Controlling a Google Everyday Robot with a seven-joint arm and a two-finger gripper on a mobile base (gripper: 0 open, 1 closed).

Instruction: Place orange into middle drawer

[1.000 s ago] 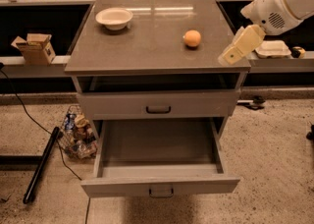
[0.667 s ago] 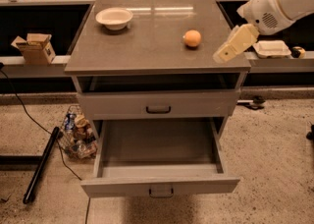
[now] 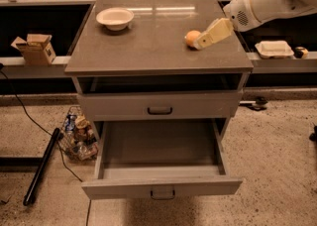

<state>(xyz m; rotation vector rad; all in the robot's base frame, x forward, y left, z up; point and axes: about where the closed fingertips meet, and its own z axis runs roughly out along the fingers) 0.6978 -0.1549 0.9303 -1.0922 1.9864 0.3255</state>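
Note:
The orange [image 3: 190, 37] rests on the grey cabinet top [image 3: 148, 41], right of centre. My gripper [image 3: 202, 42], cream-coloured on a white arm [image 3: 262, 2], reaches in from the right and its tip is right against the orange's right side, covering part of it. The middle drawer [image 3: 124, 188] is pulled fully open below and its inside shows nothing in it. Its small loop handle [image 3: 162, 193] is centred on the front.
A white bowl [image 3: 115, 18] sits at the top's back left. The drawer above [image 3: 159, 110] is shut. A cardboard box [image 3: 34, 49] stands on the left shelf and a white container [image 3: 274, 48] on the right. A basket of clutter [image 3: 79, 136] and a black pole [image 3: 42, 165] lie on the floor to the left.
My gripper has moved left across the cabinet top, from near its right edge to the orange's right side. The orange and drawers have not moved.

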